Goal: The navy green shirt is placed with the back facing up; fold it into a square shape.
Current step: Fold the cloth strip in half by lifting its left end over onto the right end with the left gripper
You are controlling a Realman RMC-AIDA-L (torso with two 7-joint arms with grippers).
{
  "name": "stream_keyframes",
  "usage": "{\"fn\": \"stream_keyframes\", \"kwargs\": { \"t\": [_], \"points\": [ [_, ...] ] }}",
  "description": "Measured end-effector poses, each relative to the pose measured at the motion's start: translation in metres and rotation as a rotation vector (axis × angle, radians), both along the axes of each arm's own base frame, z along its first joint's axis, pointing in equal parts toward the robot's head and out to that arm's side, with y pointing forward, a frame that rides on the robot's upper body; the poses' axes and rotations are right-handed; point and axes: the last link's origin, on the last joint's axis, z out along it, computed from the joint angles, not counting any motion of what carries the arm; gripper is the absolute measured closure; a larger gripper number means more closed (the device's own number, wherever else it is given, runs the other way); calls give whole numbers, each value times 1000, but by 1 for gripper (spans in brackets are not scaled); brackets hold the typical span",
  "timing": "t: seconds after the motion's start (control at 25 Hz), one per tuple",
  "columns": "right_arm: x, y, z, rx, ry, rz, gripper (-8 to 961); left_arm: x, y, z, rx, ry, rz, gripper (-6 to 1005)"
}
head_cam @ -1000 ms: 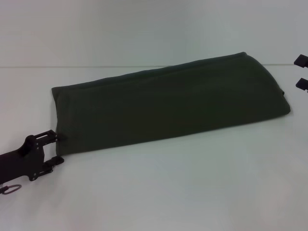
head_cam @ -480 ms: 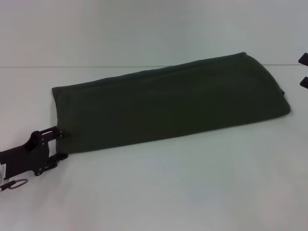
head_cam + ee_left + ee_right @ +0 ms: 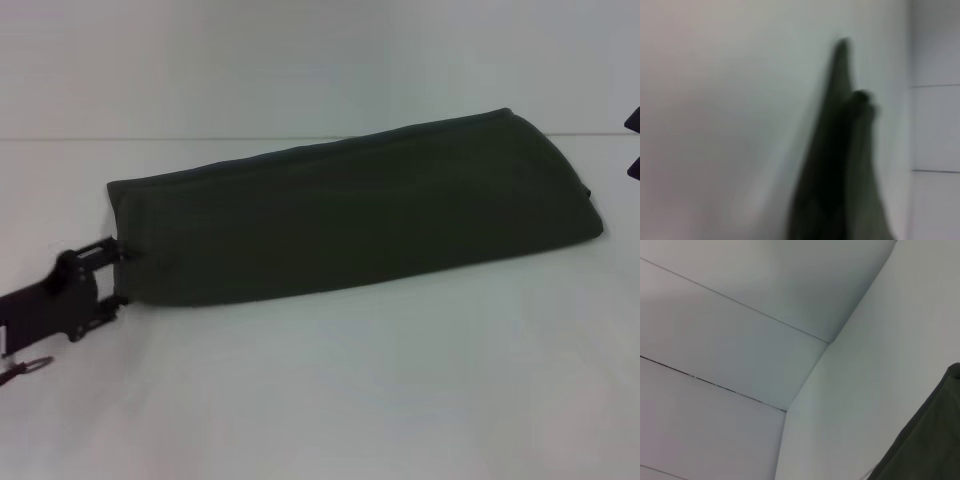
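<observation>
At the navy green shirt's near-left corner, the left end effector (image 3: 118, 272) stays open; no lettering shows.

At the lower left of the head view, the left gripper (image 3: 118, 272) is matte black, an angular bracket-like body with two thin fingers. A small metal ring hangs beneath the black arm. At the right edge, the right gripper (image 3: 633, 143) shows as two black tips, probably fingertips.

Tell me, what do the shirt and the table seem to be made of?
The navy green shirt looks like soft matte knit cloth, probably cotton: it folds with rounded edges and shows no shine. The table looks like smooth white laminate or painted board; which one is unclear.
</observation>
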Motion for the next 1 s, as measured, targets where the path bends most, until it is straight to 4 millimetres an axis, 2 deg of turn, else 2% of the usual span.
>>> {"fn": "stream_keyframes", "kwargs": {
  "t": [0.16,0.44,1.0],
  "points": [
    [0,0,-1,1,2,-2,29,-4,-9,8,31,-11,-31,294],
    [1,1,-1,4,-1,-10,29,-11,-13,-3,-50,25,25,294],
    [3,-1,-3,-1,5,-19,29,-1,16,-15,-48,89,47,295]
  ]
}}
